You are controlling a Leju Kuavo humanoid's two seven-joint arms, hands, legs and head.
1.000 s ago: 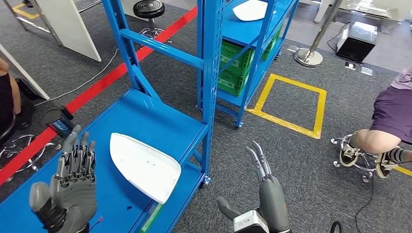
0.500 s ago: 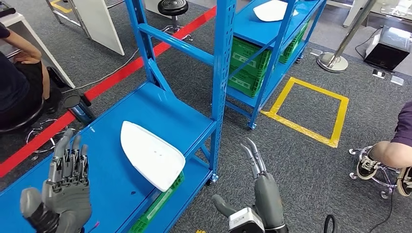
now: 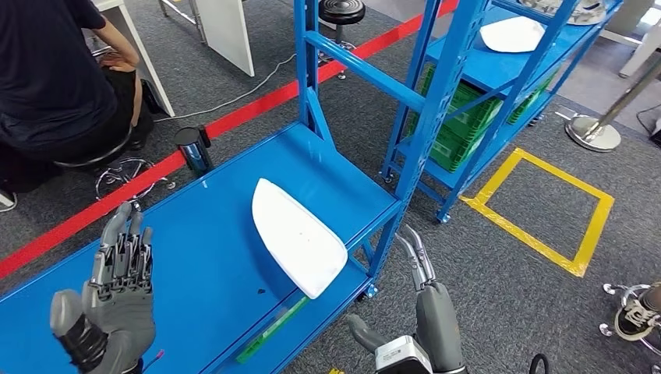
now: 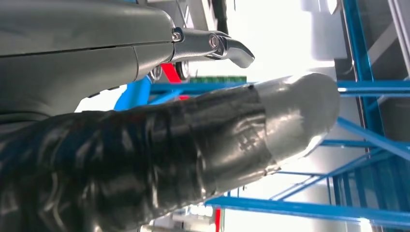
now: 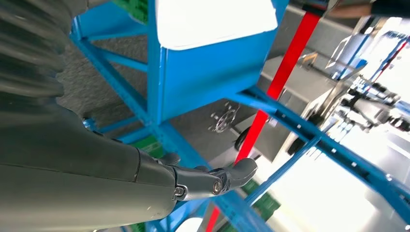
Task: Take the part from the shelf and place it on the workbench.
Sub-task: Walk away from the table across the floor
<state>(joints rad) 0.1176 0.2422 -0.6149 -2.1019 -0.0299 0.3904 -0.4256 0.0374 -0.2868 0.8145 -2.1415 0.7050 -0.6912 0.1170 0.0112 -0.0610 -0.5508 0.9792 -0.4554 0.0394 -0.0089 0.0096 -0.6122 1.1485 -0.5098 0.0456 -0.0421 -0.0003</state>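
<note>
A white, flat, teardrop-shaped part (image 3: 298, 236) lies on the blue shelf board (image 3: 203, 257) near its right front edge. In the right wrist view the same white part (image 5: 212, 19) shows on the blue board. My left hand (image 3: 113, 300) is raised over the left end of the board, fingers straight and apart, holding nothing, well left of the part. My right hand (image 3: 425, 312) hangs off the shelf's right side over the carpet, fingers extended, empty. The left wrist view shows the thumb (image 4: 203, 140) with nothing held.
A blue upright post (image 3: 413, 148) stands right beside the part. A second blue rack (image 3: 499, 70) behind holds another white part (image 3: 510, 33) and green crates (image 3: 460, 117). A seated person (image 3: 54, 70) is at far left. Red tape, yellow floor square and stools lie around.
The whole scene has shifted right in the head view, so the camera has turned left. Both hands keep the same pose, empty.
</note>
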